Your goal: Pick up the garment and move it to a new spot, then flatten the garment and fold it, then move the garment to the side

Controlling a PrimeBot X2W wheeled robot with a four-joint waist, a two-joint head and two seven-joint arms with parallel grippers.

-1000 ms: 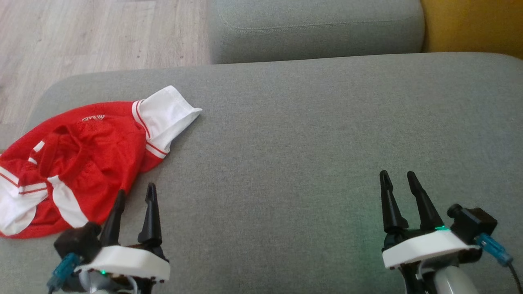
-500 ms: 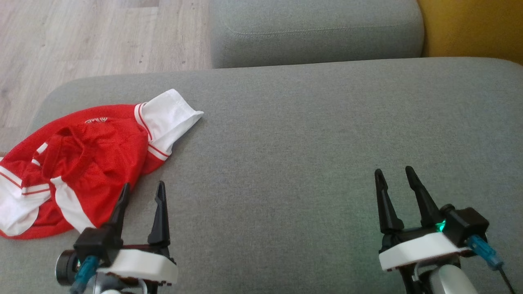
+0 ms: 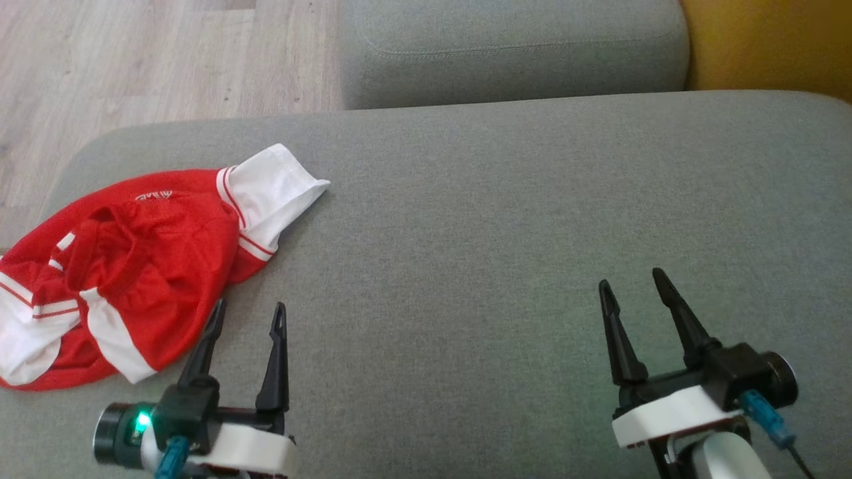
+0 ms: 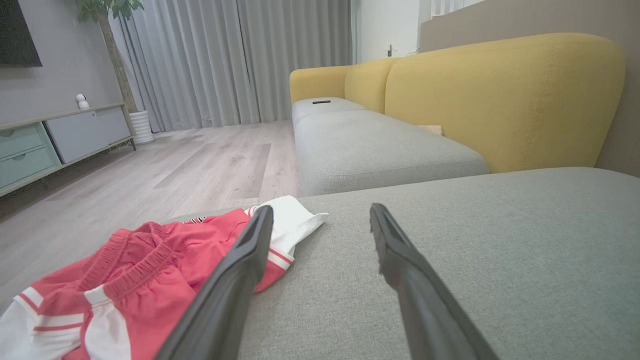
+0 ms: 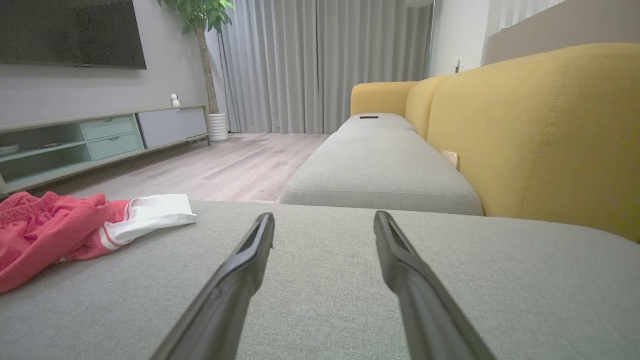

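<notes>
1. Grey sofa cushion [image 3: 466,219] carries the work. The garment [image 3: 133,259], red shorts with white trim, lies crumpled at its left end, close to the rounded edge above the wooden floor [image 3: 133,60].
2. We see the left claw [image 3: 249,305] with fingers spread and empty, just beside the garment's near hem. The right claw [image 3: 632,277], also spread and empty, hovers over bare cushion well apart from the cloth.
3. We judge the main risk to be a sideways nudge: fingers that push instead of pinching could slide the heap over that edge to the floor.
4. A pinch on one loose layer could lift only part of the garment, with the rest trailing and twisting, which would make flattening harder.
5. Pointed fingertips driven too low could catch the mesh, or the cushion's cover along with it.
6. With the right claw so far off, a one-sided lift would let the garment hang bunched.
7. Several things are hidden from us:
   - The garment's left end is cut off by the head view's edge.
   - Folds bury the lower layers.
   - The lettering [image 3: 153,195] near the far hem is too blurred to read.
   - We cannot tell whether the left claw's left finger touches the fabric or stands clear of it.
</notes>
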